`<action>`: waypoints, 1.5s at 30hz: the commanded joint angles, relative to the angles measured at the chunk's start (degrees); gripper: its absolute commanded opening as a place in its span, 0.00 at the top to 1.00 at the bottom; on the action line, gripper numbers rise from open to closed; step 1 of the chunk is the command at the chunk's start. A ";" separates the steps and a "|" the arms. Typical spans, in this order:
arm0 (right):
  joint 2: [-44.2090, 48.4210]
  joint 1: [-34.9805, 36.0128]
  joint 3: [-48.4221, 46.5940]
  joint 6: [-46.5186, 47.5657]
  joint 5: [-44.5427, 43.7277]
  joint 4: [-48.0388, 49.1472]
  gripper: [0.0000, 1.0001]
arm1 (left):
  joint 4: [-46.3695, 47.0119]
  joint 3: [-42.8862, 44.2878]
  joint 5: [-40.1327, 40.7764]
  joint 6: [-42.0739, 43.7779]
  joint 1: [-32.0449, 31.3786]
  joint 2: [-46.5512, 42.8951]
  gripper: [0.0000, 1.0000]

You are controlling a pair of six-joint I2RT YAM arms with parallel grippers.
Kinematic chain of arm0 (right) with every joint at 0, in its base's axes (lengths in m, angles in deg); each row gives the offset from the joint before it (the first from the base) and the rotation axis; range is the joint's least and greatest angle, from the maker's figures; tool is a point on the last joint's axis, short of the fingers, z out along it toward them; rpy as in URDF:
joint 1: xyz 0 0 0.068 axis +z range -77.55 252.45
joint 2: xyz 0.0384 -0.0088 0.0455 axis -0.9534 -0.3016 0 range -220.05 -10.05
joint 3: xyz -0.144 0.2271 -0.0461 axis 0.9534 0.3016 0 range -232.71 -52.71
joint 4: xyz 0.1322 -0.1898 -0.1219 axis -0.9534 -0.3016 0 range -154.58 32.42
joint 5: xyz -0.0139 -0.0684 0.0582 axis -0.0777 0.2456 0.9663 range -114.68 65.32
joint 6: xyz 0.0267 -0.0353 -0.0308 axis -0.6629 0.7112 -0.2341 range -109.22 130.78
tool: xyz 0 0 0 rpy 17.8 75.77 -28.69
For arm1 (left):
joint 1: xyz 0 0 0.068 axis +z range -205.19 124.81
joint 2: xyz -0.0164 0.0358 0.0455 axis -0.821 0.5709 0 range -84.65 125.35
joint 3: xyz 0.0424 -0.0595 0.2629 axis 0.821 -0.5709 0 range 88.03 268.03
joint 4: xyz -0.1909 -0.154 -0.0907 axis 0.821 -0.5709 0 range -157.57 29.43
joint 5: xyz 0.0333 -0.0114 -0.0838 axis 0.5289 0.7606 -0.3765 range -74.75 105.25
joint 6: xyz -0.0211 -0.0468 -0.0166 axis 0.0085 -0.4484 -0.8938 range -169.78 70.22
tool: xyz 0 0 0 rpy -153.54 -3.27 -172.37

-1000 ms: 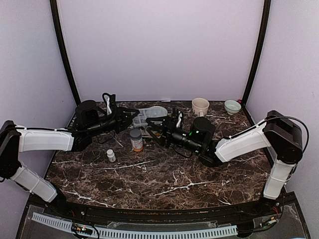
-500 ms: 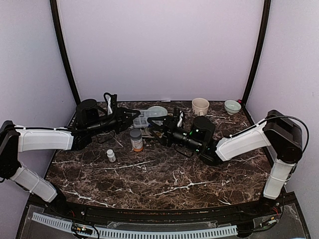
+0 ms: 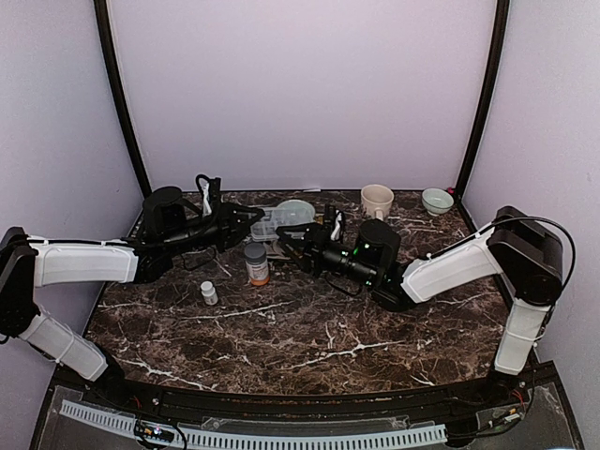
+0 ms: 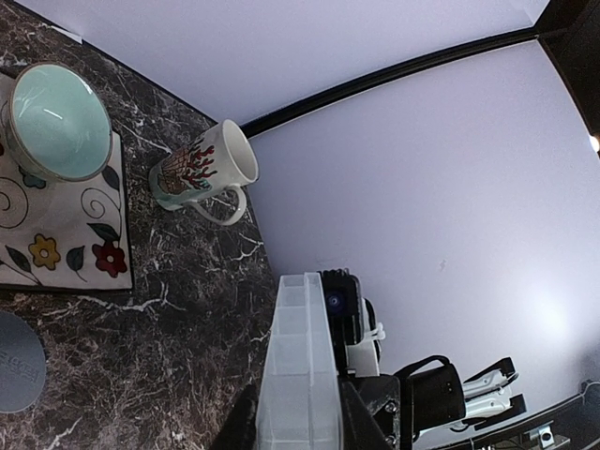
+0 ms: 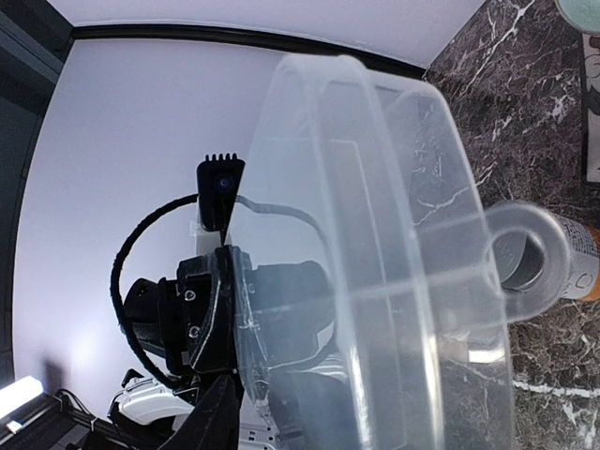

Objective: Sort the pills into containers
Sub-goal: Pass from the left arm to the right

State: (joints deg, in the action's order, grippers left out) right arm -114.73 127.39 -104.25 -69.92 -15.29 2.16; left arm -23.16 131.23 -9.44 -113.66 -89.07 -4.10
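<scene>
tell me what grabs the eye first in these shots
The left gripper clamps the edge of a clear pill box at the back of the table, the right gripper right beside it. The box's clear lid fills the right wrist view. An orange bottle stands in front.

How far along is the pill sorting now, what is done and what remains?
Done: the left gripper clamps the pill box. In hand: the right gripper is at the box's clear lid; whether it grips is unclear. Left: no pills show anywhere, the orange bottle is capped, and the white bottle stands alone.
</scene>
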 commanded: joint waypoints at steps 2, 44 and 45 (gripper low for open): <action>0.09 -0.71 -0.29 0.55 0.36 3.26 0.67 | 1.01 1.06 -0.64 -0.28 0.40 -0.87 1.00; 0.81 -0.79 -0.04 -6.13 1.60 0.24 0.70 | -7.53 3.41 9.78 15.71 -0.30 -2.29 1.00; 1.59 -0.73 0.61 -4.99 1.22 -1.16 0.69 | -7.65 3.26 9.98 15.26 -0.32 -2.51 1.00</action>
State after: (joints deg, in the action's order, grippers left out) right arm -114.36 126.99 -103.86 -76.90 -13.94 1.46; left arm -30.90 134.23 -0.54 -98.40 -89.16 -4.10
